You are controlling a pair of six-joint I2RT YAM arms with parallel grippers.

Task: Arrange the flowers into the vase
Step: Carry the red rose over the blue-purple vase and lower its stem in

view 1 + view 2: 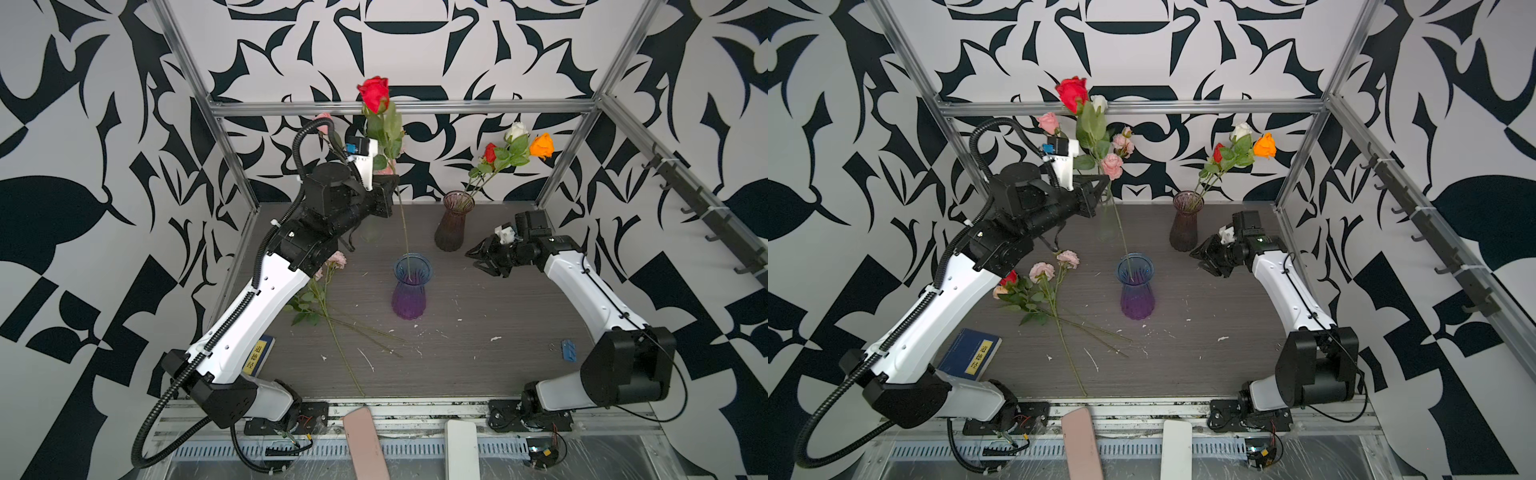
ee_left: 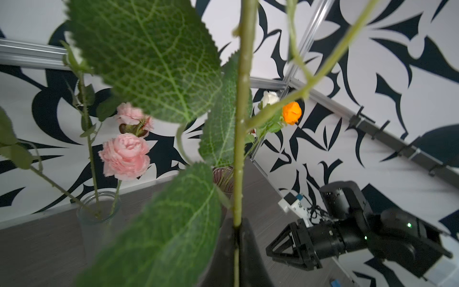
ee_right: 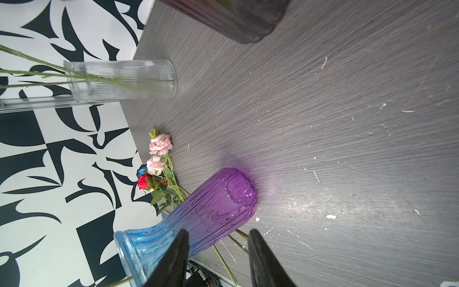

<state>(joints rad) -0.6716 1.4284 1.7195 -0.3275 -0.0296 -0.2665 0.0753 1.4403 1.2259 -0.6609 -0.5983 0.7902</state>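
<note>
We see one grey tabletop carrying three vases: a blue-purple vase mid-table, a dark vase holding three blooms, and a clear vase with pink blooms. One blue book reads 道德经. The left pincer clamps one red rose, its stem end inside the blue-purple vase. The right pincer stands half open, empty. Loose flowers lie on the tabletop's left side.

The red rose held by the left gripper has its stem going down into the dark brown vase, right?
No. The red rose held by the left gripper has its stem going down into the blue and purple vase, as both top views show.
</note>
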